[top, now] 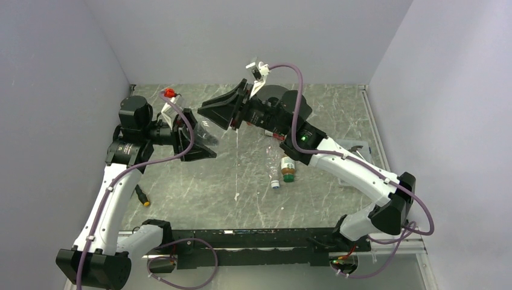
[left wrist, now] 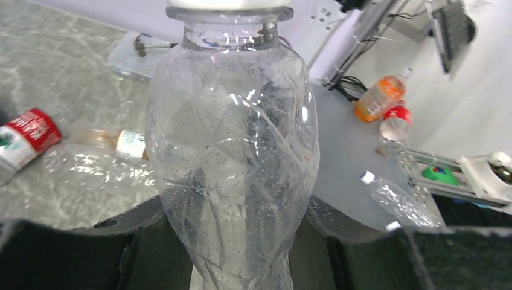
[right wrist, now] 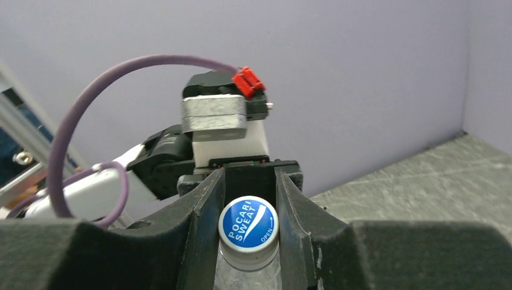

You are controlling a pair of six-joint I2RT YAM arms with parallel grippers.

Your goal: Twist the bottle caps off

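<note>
A plain clear bottle, crumpled, is held off the table between the two arms. My left gripper is shut on its lower body, and in the top view this gripper sits left of centre. The bottle's blue-and-white cap is pinched between the jaws of my right gripper, which meets the bottle from the upper right. An amber-brown bottle, another clear one and a red-labelled one lie on the table under the right arm.
The marble-patterned table is walled on three sides. A small yellow-tipped object lies near the left arm. In the left wrist view, more bottles stand on a bench beyond the cell.
</note>
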